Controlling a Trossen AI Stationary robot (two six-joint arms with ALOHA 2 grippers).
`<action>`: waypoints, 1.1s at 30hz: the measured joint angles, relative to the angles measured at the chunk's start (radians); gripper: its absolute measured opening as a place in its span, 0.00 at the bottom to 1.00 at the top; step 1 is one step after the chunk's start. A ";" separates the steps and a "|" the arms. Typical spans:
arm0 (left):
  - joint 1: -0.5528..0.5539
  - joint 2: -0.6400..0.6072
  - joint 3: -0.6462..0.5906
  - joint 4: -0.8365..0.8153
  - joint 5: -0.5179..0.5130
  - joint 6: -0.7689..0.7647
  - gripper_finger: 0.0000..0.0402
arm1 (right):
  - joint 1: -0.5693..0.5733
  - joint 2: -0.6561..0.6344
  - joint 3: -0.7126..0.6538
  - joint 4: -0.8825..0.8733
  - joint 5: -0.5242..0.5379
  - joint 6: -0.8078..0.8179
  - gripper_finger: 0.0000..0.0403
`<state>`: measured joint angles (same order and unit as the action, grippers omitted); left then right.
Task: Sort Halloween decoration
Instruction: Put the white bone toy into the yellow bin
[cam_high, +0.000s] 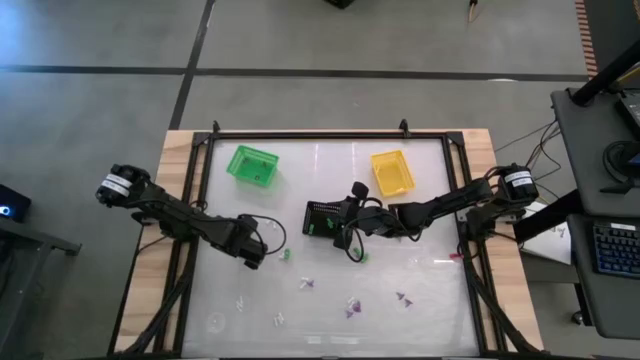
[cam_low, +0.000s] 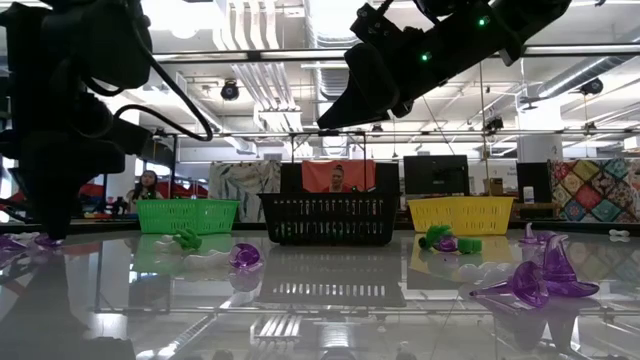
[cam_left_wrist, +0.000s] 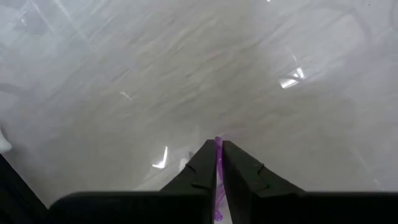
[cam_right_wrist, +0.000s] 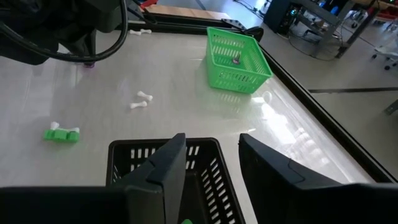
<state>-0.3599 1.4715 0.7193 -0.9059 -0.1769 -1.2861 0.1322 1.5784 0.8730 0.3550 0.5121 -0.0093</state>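
Left gripper (cam_left_wrist: 219, 163), low over the bench (cam_high: 420, 190) near its left side, fingers clamped on a thin purple trinket (cam_left_wrist: 218, 180) lying lengthwise between them; right gripper (cam_right_wrist: 212, 165), fingers apart, poised above the black basket (cam_right_wrist: 165, 163).

Light: you're under bright ceiling lamps (cam_low: 231, 90), room evenly lit.
Glare: white streaks on the glossy table (cam_high: 330, 170) for you.
Reflections: baskets mirror in the tabletop.
Focus: your nearest purple trinket (cam_low: 540, 283) looks soft.
Silhouettes: arms read nearly black against the ceiling.
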 joint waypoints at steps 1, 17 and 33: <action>0.000 0.000 0.000 0.001 -0.003 0.003 0.01 | 0.000 0.000 0.000 0.000 0.000 0.000 0.34; -0.011 -0.047 0.132 0.019 -0.148 0.192 0.00 | 0.000 0.000 0.000 -0.006 0.000 0.000 0.33; -0.011 -0.035 0.055 -0.010 -0.062 0.112 0.00 | 0.000 0.000 0.000 -0.012 -0.026 0.014 0.32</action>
<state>-0.3705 1.4361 0.7747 -0.9156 -0.2390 -1.1741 0.1326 1.5784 0.8730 0.3428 0.4862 0.0046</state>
